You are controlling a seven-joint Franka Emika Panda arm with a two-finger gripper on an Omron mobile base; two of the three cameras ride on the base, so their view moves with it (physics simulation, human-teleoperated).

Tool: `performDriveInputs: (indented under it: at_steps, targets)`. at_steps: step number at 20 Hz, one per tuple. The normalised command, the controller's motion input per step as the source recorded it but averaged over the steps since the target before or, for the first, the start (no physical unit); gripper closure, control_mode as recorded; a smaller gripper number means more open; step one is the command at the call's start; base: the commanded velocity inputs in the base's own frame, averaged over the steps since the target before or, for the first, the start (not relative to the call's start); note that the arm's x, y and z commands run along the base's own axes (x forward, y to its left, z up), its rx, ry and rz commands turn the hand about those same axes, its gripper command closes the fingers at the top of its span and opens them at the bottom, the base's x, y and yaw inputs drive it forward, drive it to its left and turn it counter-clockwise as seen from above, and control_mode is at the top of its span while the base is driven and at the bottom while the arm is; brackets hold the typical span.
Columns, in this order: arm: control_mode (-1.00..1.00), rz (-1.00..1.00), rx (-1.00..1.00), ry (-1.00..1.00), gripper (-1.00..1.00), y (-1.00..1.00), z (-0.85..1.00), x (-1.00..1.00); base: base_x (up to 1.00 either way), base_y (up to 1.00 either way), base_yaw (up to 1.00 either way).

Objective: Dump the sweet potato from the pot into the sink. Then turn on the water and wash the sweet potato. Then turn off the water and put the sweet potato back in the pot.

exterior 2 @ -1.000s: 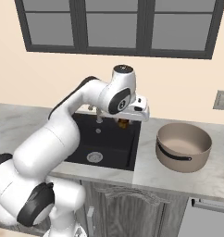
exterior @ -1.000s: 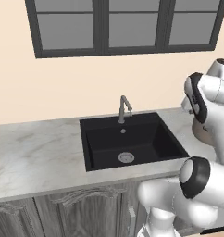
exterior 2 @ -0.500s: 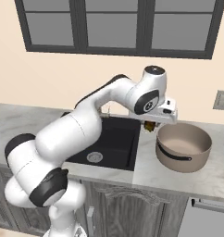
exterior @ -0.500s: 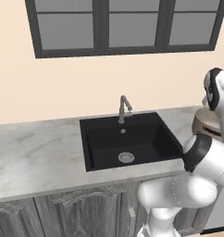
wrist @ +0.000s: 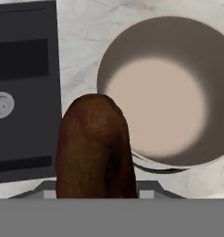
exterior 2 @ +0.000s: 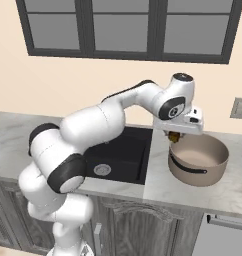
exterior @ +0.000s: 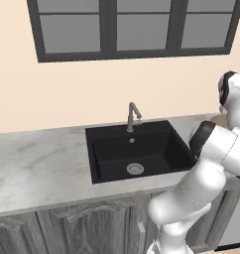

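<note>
The gripper (exterior 2: 174,136) is clamped on the potato (exterior 2: 174,137), which hangs under the hand just above the pot's (exterior 2: 198,160) near-left rim. In the right base view only a small orange-brown bit of the potato shows below the white hand, against the rim of the pot. The hand view gives the potato (wrist: 95,148) far more plainly: a dark brown tuber standing up from the bottom edge, close to the camera, hiding the fingertips that grip it.

Beyond the potato in the hand view lies the pot (wrist: 178,46), seen from above, round and open, its pale floor lit in the middle and shaded toward the wall. The potato overlaps the pot's rim on the side toward the sink (wrist: 26,60), so it is at the rim rather than over the middle. On the other side of the potato is the black sink, with its silver drain (wrist: 2,104) at the picture's edge, and a strip of marbled desk (wrist: 77,55) between sink and pot.

The right base view shows the pot standing upright on the desk (exterior 2: 233,190), just beside the sink (exterior 2: 123,150), with the arm arched over the basin to reach it.

The left base view shows what the others do not: the whole sink (exterior: 137,149) with its drain (exterior: 135,168) and the grey faucet (exterior: 133,116) at its back edge, no water running. There the arm hides the pot.
</note>
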Motion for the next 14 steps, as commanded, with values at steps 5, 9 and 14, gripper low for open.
performDriveInputs:
  at_steps: [5,9,14]
  targets:
    - [-1.0,0.0,0.03,0.08,1.0,-0.39,-0.29,0.62,0.0,0.0,0.0]
    - [-1.0,0.0,0.03,0.08,1.0,-0.43,-0.36,0.44,0.0,0.0,0.0]
    - [-1.0,0.0,0.06,0.08,1.0,-0.38,-0.33,0.12,0.0,0.0,0.0]
